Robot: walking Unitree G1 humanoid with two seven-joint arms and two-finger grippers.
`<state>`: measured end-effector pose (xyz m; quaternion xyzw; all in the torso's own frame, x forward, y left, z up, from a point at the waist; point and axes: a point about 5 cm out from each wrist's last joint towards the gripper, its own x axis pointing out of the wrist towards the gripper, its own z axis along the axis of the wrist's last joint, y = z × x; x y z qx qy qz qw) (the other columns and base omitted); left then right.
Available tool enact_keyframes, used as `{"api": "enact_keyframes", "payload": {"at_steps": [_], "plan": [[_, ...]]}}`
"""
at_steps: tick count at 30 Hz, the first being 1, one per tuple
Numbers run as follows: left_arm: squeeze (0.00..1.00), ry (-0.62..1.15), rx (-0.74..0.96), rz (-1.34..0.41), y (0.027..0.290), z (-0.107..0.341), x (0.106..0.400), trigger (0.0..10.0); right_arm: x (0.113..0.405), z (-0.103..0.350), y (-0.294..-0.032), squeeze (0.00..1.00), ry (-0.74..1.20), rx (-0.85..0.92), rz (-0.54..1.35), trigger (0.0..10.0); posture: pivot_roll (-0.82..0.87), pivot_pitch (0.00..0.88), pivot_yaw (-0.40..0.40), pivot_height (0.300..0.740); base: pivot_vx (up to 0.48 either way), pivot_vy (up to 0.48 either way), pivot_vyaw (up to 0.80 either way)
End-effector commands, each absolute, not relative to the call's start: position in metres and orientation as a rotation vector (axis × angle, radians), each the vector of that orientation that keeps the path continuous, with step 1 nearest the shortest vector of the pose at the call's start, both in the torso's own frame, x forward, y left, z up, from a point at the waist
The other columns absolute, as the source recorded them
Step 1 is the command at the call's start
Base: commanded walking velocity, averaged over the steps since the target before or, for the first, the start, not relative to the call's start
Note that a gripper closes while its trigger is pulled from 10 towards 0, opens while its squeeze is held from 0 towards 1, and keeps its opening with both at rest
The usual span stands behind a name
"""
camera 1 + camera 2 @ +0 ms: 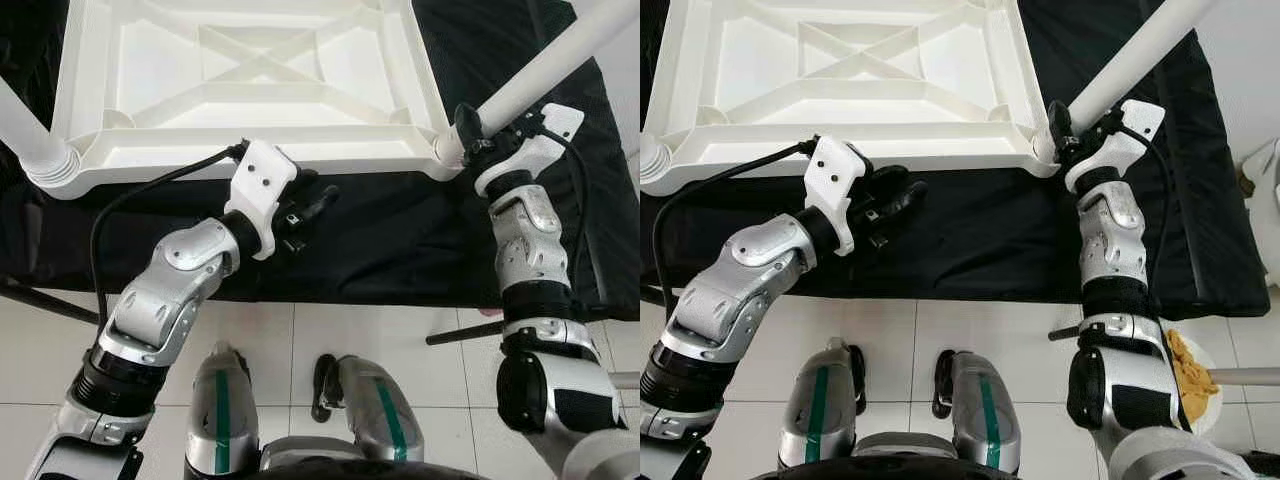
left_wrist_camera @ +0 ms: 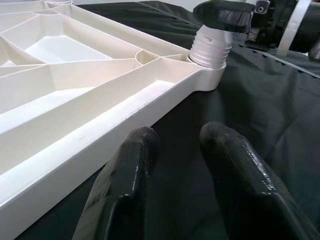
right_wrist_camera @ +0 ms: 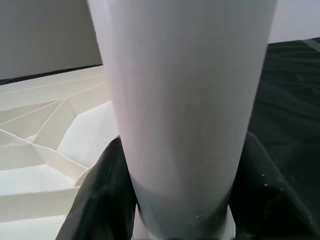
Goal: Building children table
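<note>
White tabletop (image 1: 240, 90) on black cloth (image 1: 400, 240), right end effector (image 1: 468, 135) gripping leg (image 1: 540, 70)

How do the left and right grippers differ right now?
The right gripper is shut on the white table leg near its socket; the left gripper holds nothing, fingers slightly apart. Right sits at the tabletop corner, left over the black cloth beside its edge. Both have black fingers.

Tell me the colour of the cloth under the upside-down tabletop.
Black. The cloth under the white tabletop shows best in the left eye view.
</note>
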<state>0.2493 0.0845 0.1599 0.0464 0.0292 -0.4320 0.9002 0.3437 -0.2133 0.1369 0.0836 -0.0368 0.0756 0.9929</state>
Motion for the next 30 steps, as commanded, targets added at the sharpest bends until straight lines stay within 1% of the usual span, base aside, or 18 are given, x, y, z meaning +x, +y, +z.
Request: {"api": "enact_keyframes", "payload": {"at_steps": [1, 6, 8, 11, 16, 21, 24, 26, 30], "plan": [[0.00, 0.057, 0.102, -0.931, 0.082, 0.162, 0.246, 10.0, 0.332, 0.085, -0.210, 0.00, 0.192, 0.182, 0.145, 10.0, 0.13, 0.100, -0.064, 0.740, 0.000, 0.000, 0.00], [0.00, 0.057, 0.103, -0.933, 0.082, 0.162, 0.246, 10.0, 0.335, 0.090, -0.210, 0.00, 0.184, 0.152, 0.167, 10.0, 0.13, 0.100, -0.065, 0.740, 0.000, 0.000, 0.00], [0.00, 0.056, 0.101, -0.931, 0.082, 0.163, 0.246, 10.0, 0.341, 0.099, -0.204, 0.00, 0.138, 0.100, 0.214, 10.0, 0.13, 0.099, -0.070, 0.740, 0.000, 0.000, 0.00], [0.00, 0.054, 0.099, -0.926, 0.082, 0.163, 0.246, 10.0, 0.340, 0.106, -0.190, 0.00, 0.069, 0.034, 0.285, 10.0, 0.14, 0.100, -0.076, 0.740, 0.000, 0.000, 0.00], [0.00, 0.054, 0.094, -0.916, 0.082, 0.162, 0.245, 10.0, 0.332, 0.102, -0.181, 0.00, 0.021, 0.047, 0.328, 10.0, 0.14, 0.103, -0.084, 0.740, 0.000, 0.000, 0.00], [0.00, 0.054, 0.091, -0.913, 0.082, 0.162, 0.244, 10.0, 0.326, 0.096, -0.185, 0.00, 0.006, 0.079, 0.310, 10.0, 0.14, 0.105, -0.083, 0.740, 0.000, 0.000, 0.00], [0.00, 0.054, 0.090, -0.913, 0.082, 0.162, 0.244, 10.0, 0.325, 0.092, -0.191, 0.00, 0.017, 0.095, 0.273, 10.0, 0.13, 0.105, -0.082, 0.740, 0.000, 0.000, 0.00], [0.00, 0.054, 0.090, -0.919, 0.081, 0.162, 0.245, 10.0, 0.329, 0.095, -0.199, 0.00, 0.024, 0.126, 0.243, 10.0, 0.13, 0.104, -0.073, 0.740, 0.000, 0.000, 0.00], [0.00, 0.053, 0.092, -0.925, 0.081, 0.162, 0.245, 10.0, 0.336, 0.104, -0.202, 0.00, 0.013, 0.177, 0.250, 10.0, 0.12, 0.103, -0.070, 0.740, 0.000, 0.000, 0.00]]}}
